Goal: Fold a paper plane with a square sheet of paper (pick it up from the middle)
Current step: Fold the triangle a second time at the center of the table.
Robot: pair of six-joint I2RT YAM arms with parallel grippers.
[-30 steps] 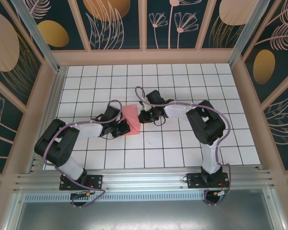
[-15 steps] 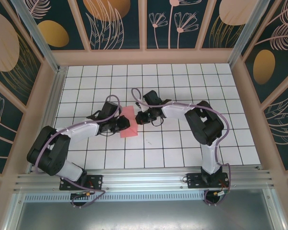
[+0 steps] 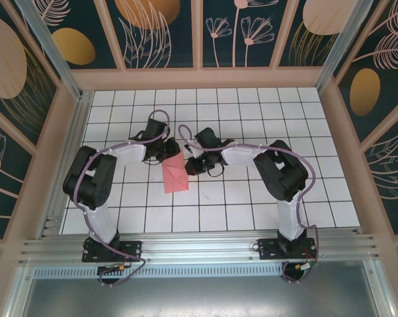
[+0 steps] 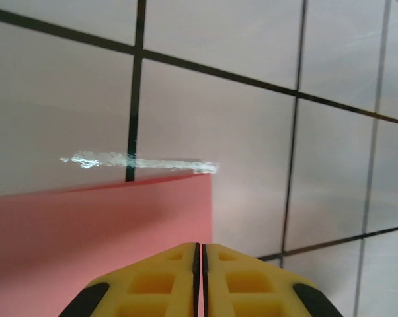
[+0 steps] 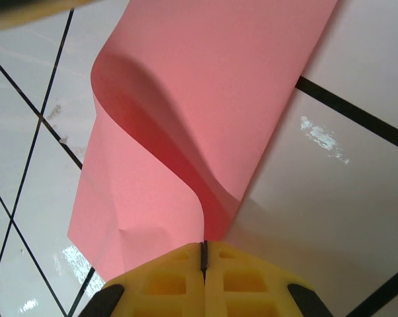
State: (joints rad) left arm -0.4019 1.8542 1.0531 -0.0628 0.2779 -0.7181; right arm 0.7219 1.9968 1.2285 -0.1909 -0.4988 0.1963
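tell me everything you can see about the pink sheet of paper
The square sheet of paper is thin, plain pink-red and unmarked. It is doubled over into a narrow strip, the upper layer bulging in a soft curve, not pressed flat, with a small dent near one corner. It rests on the white gridded table. The right gripper has its fingers shut on one edge; the left gripper is slightly open at the far end, grip unclear.

Pink paper sheet lies on the white grid table, a narrow strip with its long axis slightly tilted. Left gripper sits over its far end. Right gripper sits at its right edge, about midway along. Both arms reach in low.
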